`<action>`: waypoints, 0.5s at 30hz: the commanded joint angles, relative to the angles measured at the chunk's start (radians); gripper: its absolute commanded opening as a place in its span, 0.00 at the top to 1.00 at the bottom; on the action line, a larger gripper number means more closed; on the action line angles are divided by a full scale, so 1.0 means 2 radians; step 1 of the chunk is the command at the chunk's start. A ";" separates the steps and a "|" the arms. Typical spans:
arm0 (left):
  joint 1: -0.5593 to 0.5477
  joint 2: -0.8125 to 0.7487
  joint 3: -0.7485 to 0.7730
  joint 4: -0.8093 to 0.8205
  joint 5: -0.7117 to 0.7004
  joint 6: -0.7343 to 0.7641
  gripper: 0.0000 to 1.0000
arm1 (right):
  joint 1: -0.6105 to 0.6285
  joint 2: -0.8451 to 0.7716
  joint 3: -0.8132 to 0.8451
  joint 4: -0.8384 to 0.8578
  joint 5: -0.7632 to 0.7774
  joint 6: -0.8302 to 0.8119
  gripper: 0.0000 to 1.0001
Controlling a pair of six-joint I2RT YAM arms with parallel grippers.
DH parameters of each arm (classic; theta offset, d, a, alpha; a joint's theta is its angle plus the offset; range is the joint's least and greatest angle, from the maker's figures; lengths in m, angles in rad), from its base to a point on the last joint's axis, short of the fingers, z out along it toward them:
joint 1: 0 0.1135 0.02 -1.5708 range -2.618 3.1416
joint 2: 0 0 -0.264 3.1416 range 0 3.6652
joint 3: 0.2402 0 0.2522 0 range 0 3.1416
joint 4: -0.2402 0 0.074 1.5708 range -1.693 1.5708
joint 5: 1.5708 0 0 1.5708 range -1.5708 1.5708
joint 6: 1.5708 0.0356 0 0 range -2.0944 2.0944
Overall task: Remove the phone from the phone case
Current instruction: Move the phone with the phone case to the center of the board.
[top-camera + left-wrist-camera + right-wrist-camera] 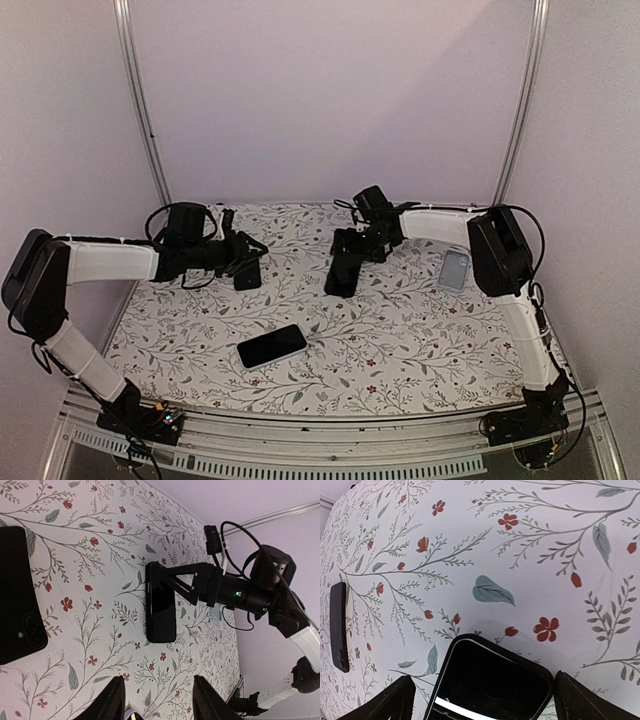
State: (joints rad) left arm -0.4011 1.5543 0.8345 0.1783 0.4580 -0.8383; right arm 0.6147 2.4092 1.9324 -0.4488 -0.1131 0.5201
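Observation:
A phone in a black case [495, 677] lies screen up on the flowered table, seen also in the top view [341, 278] and in the left wrist view [160, 610]. My right gripper [485, 680] is open and straddles one end of the cased phone, its fingers [395, 700] low beside it and a gap on the left side. My left gripper [159, 682] is open with nothing between its fingers. It hovers over the table short of the cased phone, left of it in the top view [245, 262].
A black device with its camera lenses up [17, 610] lies under the left arm [248, 276]. Another phone [271, 345] rests screen up near the front middle. A grey case [454, 268] sits at the right. Metal posts [140, 100] stand at the back corners.

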 commanded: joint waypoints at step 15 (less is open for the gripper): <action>-0.006 -0.021 -0.017 0.002 -0.007 0.003 0.53 | 0.105 0.065 0.105 -0.164 0.156 -0.070 0.01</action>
State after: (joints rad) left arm -0.4011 1.5364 0.8177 0.1761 0.4538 -0.8383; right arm 0.8181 2.5389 2.1765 -0.6392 0.0677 0.4244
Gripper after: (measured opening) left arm 0.471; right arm 0.989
